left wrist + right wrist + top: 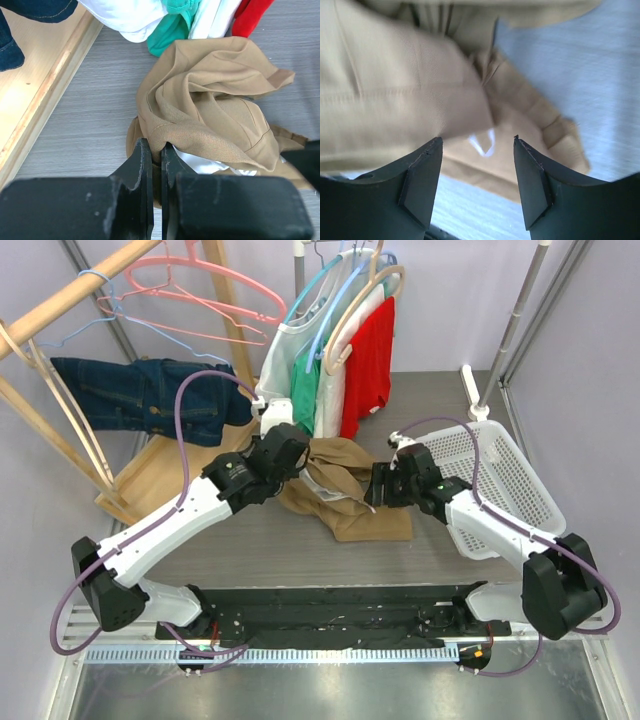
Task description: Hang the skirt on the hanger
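Pinching the skirt [210, 100] edge, left end effector [156, 150] is closed tight; right end effector [477, 145] hovers spread over crumpled fabric on the counter [250, 550]. Step: gathering waistband. Next, probably: right grasps, both lift and spread.

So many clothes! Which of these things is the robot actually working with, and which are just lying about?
In the job: tan skirt, left gripper pinching it, right gripper open beside it.
Just lying about: jeans, red shirt, green top, white basket.
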Robot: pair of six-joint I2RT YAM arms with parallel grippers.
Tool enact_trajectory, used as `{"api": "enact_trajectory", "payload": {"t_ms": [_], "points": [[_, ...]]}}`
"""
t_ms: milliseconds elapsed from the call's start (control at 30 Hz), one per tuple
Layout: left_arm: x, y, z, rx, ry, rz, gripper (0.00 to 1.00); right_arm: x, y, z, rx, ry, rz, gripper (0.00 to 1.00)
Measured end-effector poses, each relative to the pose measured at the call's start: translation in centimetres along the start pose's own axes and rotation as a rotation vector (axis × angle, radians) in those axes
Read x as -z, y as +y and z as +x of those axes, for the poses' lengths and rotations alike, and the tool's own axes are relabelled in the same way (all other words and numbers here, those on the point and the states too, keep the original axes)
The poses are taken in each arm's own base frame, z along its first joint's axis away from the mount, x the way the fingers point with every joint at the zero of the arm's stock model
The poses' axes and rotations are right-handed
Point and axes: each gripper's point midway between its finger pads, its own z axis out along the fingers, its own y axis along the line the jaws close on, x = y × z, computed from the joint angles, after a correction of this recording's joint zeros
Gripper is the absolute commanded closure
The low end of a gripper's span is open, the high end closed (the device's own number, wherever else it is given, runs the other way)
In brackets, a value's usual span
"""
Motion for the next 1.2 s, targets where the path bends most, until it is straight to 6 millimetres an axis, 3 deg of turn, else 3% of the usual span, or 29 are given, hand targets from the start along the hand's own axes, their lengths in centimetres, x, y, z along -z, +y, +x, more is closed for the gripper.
{"api": "enact_trajectory", "payload": {"t_ms": [133, 233, 433, 600, 833, 1000, 1067, 1133, 1200], "points": [[-0.4, 0.0, 0.2, -0.004, 0.009, -0.007, 1.00, -0.2, 0.7, 1.7, 0.055, 0.038, -0.020, 0.37], [-0.5, 0.0, 0.1, -0.003, 0.011, -0.010, 1.00, -0.2, 0.8, 1.8, 0.087, 0.039, -0.028, 0.50], [-0.6, 0.1, 0.1, -0.001, 0.013, -0.012, 1.00, -0.4, 0.8, 1.9, 0.126, 0.040, -0.029, 0.35], [-0.7, 0.1, 0.1, 0.002, 0.017, -0.009, 1.00, -2.1, 0.8, 2.3, 0.131, 0.055, -0.029, 0.33], [-0.7, 0.1, 0.2, 0.007, 0.025, 0.000, 1.00, -4.8, 0.9, 1.7, 0.091, -0.012, -0.041, 0.48], [-0.3, 0.5, 0.0, 0.017, 0.024, 0.006, 1.00, -5.1, 1.5, -0.6, 0.074, -0.117, -0.054, 0.64], [0.1, 0.7, -0.3, 0.026, 0.020, 0.012, 1.00, -5.0, 1.6, -1.3, 0.077, -0.149, -0.050, 0.76], [0.4, 0.9, -0.5, 0.035, 0.015, 0.016, 1.00, -4.8, 1.7, -1.9, 0.080, -0.166, -0.048, 0.99], [0.7, 1.1, -0.8, 0.045, 0.009, 0.022, 1.00, -4.6, 2.1, -2.7, 0.086, -0.179, -0.050, 0.99]]}}
